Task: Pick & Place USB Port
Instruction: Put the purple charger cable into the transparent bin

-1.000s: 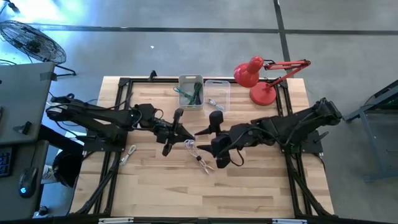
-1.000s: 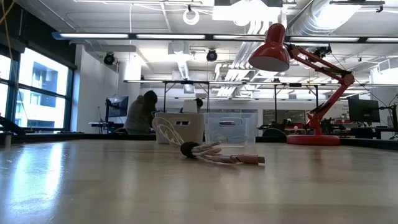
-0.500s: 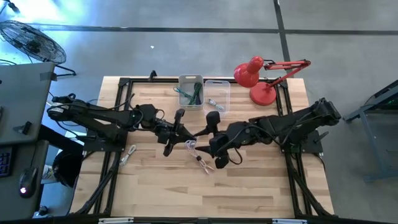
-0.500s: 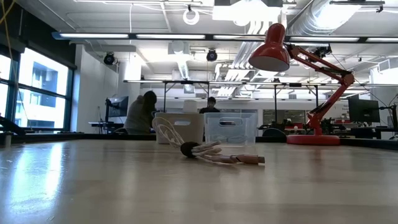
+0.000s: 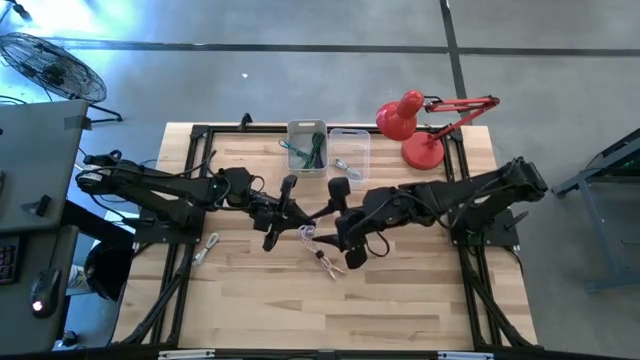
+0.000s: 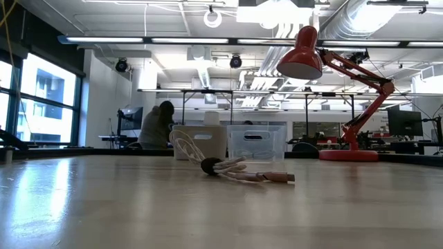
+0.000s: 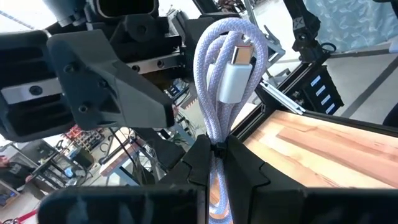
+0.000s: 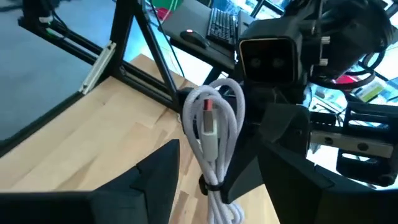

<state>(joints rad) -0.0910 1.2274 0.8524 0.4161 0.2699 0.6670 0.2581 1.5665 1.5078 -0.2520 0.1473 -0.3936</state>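
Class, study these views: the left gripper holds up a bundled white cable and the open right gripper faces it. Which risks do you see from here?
1. The left gripper pinches the coiled white braided USB cable only near its tie, so the loops might slip or swing.
2. The open right gripper sits very near; the two could collide.
3. Another white cable lies on the wooden table below and could snag.

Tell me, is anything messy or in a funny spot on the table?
A little. One white cable lies loose beside the black frame, apart from the two storage bins. A pinkish bundled cable lies on bare wood mid-table. The left gripper holds a coiled white USB cable in shut jaws, the open right gripper facing it.
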